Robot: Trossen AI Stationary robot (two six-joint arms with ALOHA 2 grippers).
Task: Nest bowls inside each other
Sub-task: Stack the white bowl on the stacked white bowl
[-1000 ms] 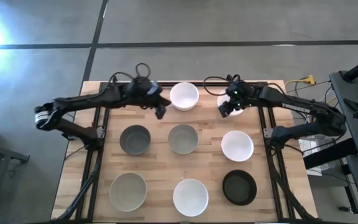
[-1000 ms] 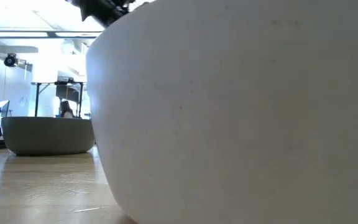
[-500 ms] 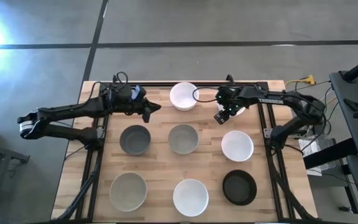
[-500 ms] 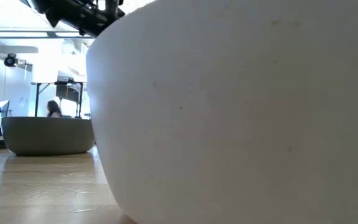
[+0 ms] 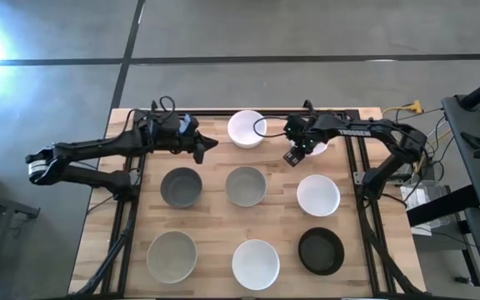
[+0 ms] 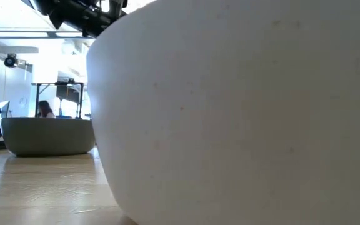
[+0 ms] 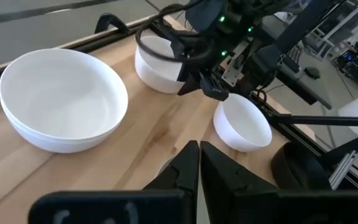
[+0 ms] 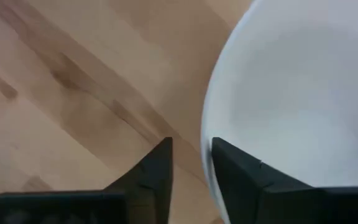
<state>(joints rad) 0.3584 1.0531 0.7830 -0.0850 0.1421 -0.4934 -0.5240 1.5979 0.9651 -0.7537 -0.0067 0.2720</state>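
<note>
Eight bowls show on the wooden table in the high view. The far row has a white bowl (image 5: 247, 127) and another white bowl (image 5: 318, 148) mostly hidden under my right arm. The middle row holds grey (image 5: 181, 187), grey (image 5: 246, 185) and white (image 5: 317, 195) bowls. The near row holds light grey (image 5: 172, 256), white (image 5: 255, 263) and black (image 5: 320, 251) bowls. My right gripper (image 5: 293, 155) is open at the hidden bowl's left rim. My left gripper (image 5: 200, 148) is shut and hovers left of the far white bowl (image 7: 64, 99), touching nothing. My right gripper (image 8: 191, 165) comes down from above with one finger (image 8: 235, 168) over the inside of the white bowl (image 8: 291, 93) and the other finger (image 8: 157, 168) outside its rim (image 8: 205, 149). I cannot tell whether either finger touches the rim. The bowl rests on the table.
Black frame rails (image 5: 136, 192) run along both sides of the table. In the low view the near white bowl (image 6: 242, 119) fills most of the picture, with the dark grey middle-row bowl behind it to the left. Bare wood lies between the rows. A person shows far back in the room.
My left gripper has drawn back toward the table's left edge, away from the far white bowl, then stayed still. My right gripper has come down to the far right white bowl's left rim. No bowl has moved.
</note>
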